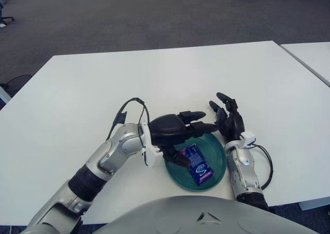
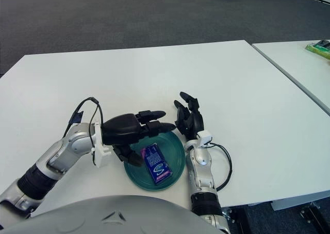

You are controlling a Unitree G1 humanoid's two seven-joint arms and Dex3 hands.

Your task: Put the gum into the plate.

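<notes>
The left hand shows over the far-left edge of the plate, its silver forearm reaching in from the near-left corner of the scene. Its fingers are spread apart and stretched out to the right, holding nothing, with the thumb pointing down toward the plate's left rim.

The gum, a blue packet, lies flat inside the dark green plate, close to its middle and angled from far-left to near-right. The packet is clear of the hand, just to the right of the thumb. The plate sits on the white table, close to the near edge.

The right hand shows just beside the plate's far-right rim, upright, with its fingers apart and pointing away toward the far side, holding nothing.
</notes>
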